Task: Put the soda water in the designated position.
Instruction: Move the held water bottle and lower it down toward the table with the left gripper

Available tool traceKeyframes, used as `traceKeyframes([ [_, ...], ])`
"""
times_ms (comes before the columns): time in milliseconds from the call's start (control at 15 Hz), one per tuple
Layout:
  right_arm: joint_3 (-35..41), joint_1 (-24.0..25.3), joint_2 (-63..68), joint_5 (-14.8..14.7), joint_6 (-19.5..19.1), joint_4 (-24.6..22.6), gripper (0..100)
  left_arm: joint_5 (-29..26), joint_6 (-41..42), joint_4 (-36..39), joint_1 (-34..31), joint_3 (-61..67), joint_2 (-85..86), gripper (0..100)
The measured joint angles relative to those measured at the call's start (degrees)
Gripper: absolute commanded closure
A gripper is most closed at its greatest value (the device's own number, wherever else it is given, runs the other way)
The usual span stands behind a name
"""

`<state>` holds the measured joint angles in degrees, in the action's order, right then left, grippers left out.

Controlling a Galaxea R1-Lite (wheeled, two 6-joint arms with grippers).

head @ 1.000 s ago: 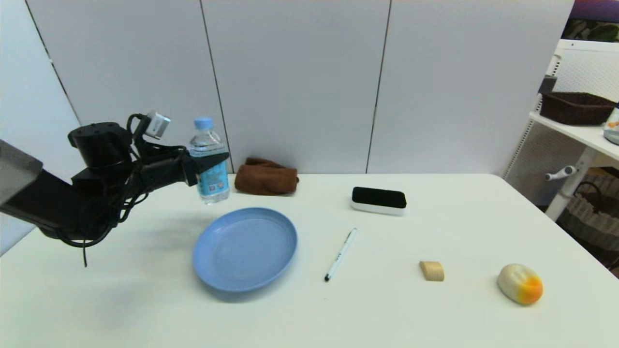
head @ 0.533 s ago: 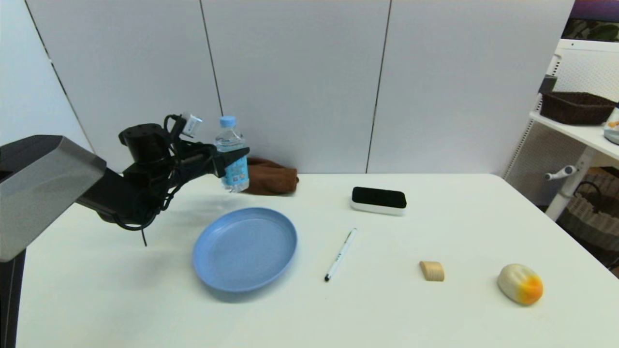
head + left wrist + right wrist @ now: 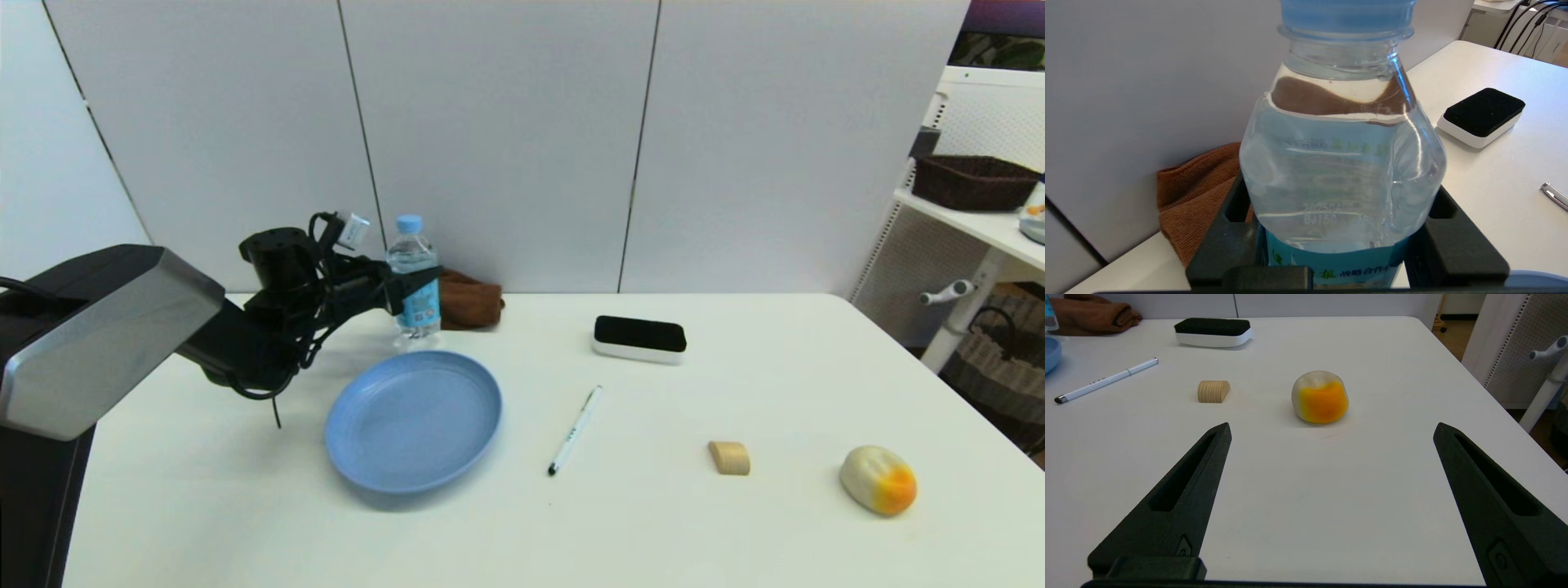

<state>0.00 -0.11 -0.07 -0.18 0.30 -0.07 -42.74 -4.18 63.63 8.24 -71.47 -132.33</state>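
The soda water (image 3: 415, 304) is a small clear bottle with a light-blue cap and a blue label. It stands upright at the back of the table, just behind the blue plate (image 3: 414, 420) and beside the brown cloth (image 3: 475, 300). My left gripper (image 3: 424, 282) is shut on its middle, reaching in from the left. In the left wrist view the soda water (image 3: 1343, 163) fills the frame between the black fingers (image 3: 1224, 245). Whether its base touches the white tabletop I cannot tell. The designated position has no mark that I can single out. My right gripper (image 3: 1331, 426) is open and empty, low over the table's right side.
A black-and-white eraser (image 3: 639, 338) lies at the back centre and a white pen (image 3: 575, 430) to the right of the plate. A small wooden block (image 3: 729, 457) and a white-and-orange soft toy (image 3: 878, 479) lie at the front right. A shelf (image 3: 980, 212) stands beyond the right edge.
My left arm has carried the bottle to the right, farther back and lower, from left of the plate to behind it next to the brown cloth.
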Motion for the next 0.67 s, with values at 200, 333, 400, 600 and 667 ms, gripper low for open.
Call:
traceKeyframes([
  [200, 0.0, 0.0, 0.0, 0.0, -0.06, 0.0, 0, -0.01, 0.0, 0.98, 0.57, 0.22, -0.63, 100],
  [333, 0.0, 0.0, 0.0, 0.02, 0.0, 0.0, 0, -0.01, -0.13, 2.02, 0.94, 0.26, -0.89, 100],
  [400, 0.0, 0.01, 0.0, 0.0, -0.01, 0.0, 0, -0.01, 0.0, 2.38, 1.1, 0.28, -0.96, 100],
  [600, 0.0, 0.01, 0.0, 0.0, 0.0, -0.02, 0, -0.01, 0.09, 4.94, 1.76, 0.3, -1.19, 100],
  [667, 0.0, 0.01, 0.0, 0.0, -0.01, 0.02, 0, 0.0, 0.11, 5.85, 1.93, 0.3, -1.35, 100],
])
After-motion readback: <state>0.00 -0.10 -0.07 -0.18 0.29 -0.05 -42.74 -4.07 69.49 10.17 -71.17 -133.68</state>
